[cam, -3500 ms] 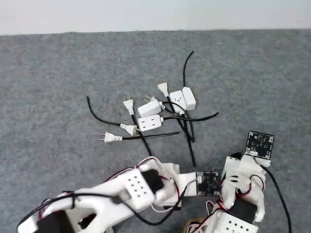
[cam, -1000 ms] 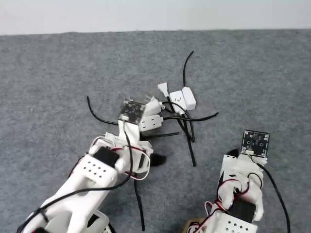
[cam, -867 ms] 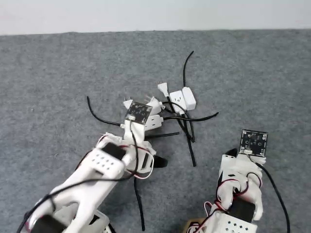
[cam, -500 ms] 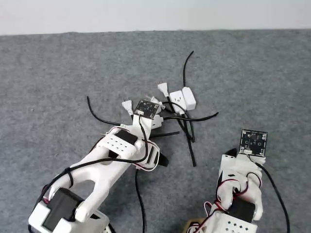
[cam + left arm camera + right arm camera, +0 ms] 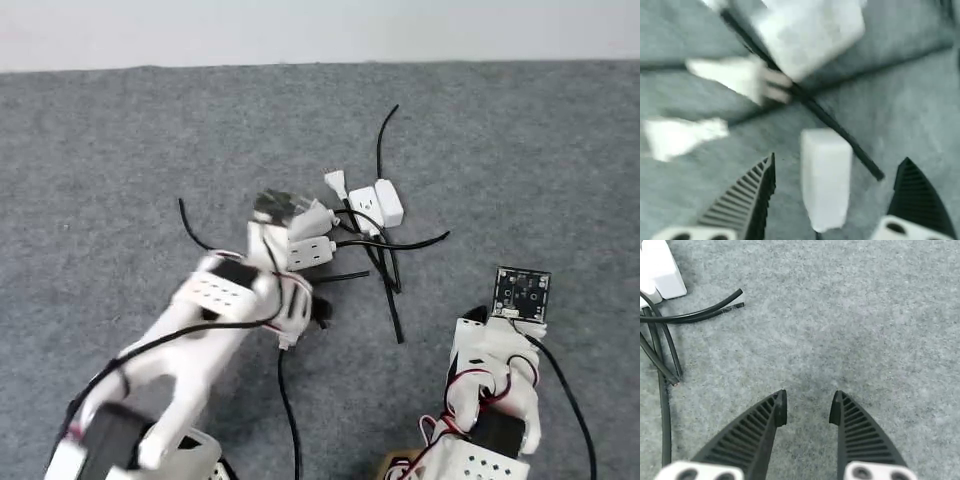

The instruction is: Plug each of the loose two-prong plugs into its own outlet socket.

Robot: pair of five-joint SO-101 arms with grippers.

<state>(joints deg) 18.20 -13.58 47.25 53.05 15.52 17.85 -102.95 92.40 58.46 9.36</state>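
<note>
While we see no two-prong plug [image 5: 735, 80] seated, our left pincer [image 5: 839, 161] gapes around an outlet socket [image 5: 824, 185] — right pincer [image 5: 808, 407] released.

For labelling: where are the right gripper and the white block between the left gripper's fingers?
right gripper [image 5: 809, 401]: right wrist view, midway between its fingertips.
white block [image 5: 825, 175]: left wrist view, middle of its face.

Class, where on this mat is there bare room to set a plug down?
Bare: the mat right of the cord tangle, also left of it, and beneath the right gripper. Crowded: the tangle itself, where the left gripper hovers.
</note>
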